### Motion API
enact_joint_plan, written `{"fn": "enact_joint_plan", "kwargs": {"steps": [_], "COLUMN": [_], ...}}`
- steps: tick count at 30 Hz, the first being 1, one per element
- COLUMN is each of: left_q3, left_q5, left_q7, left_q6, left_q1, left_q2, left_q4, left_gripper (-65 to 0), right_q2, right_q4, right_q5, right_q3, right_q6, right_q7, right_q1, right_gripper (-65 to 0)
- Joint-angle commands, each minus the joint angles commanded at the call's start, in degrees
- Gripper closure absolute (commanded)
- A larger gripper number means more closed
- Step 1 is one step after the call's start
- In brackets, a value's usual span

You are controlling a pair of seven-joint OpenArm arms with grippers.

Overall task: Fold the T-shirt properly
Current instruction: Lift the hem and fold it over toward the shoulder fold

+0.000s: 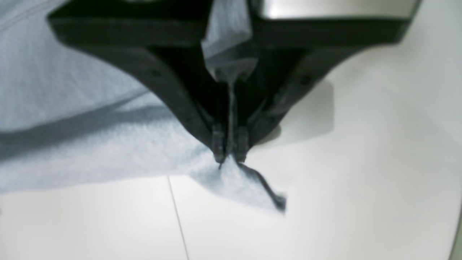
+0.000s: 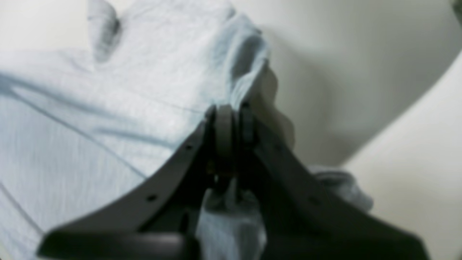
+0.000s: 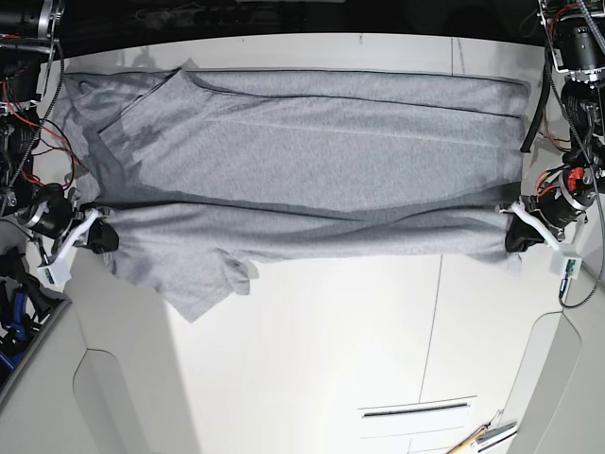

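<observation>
Shirt is lying spread lengthwise across the far half of the table, collar end toward the base view's left, hem toward its right. Near long edge is being held off the surface by both arms: left gripper is pinching a hem corner, jaws clamped on fabric with a small tail poking out below the tips; right gripper is clamped on a bunched fold at the shoulder end. One sleeve is hanging loose below the lifted edge.

Progress, my read: first lengthwise fold is underway, not laid down yet. Fabric between the grippers is sagging slightly, with a shadowed crease running along the middle. Left to do: lay this edge over, tuck the sleeve, then cross folds.

Surface is a plain white tabletop with a thin seam. Some small tools are lying at the near edge. Room behind the table is dark, just cabling and arm hardware showing at both sides.
</observation>
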Motion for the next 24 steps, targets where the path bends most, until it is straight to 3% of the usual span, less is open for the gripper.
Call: {"fn": "enact_joint_plan", "kwargs": {"steps": [6,15,18,22,24], "left_q3": [0.0,0.0,0.0,0.02,0.02], "left_q5": [4.85,4.98,4.9,4.9,4.9], "left_q7": [-0.02,-0.17,-0.66,-0.66,-0.66], "left_q6": [1.6,1.7,1.62,1.29,1.29], "left_q1": [3.54,5.95,5.97,5.97,5.97], "left_q2": [0.02,0.04,0.35,0.81,0.81], "left_q4": [3.72,3.85,3.82,3.82,3.82], "left_gripper": [0.0,0.0,0.0,0.0,0.0], "right_q2": [0.5,0.13,0.17,0.09,0.02], "right_q4": [0.55,0.48,0.5,0.5,0.5], "right_q5": [0.0,0.83,0.76,0.63,0.44], "right_q3": [0.13,0.11,0.13,0.13,0.13], "right_q6": [-0.02,-0.66,-0.66,-1.09,-1.09], "right_q7": [-0.35,0.33,3.39,8.13,8.46], "right_q1": [-4.33,-8.28,-8.24,-7.61,-6.47], "right_gripper": [0.0,0.0,0.0,-20.8,-24.2]}}
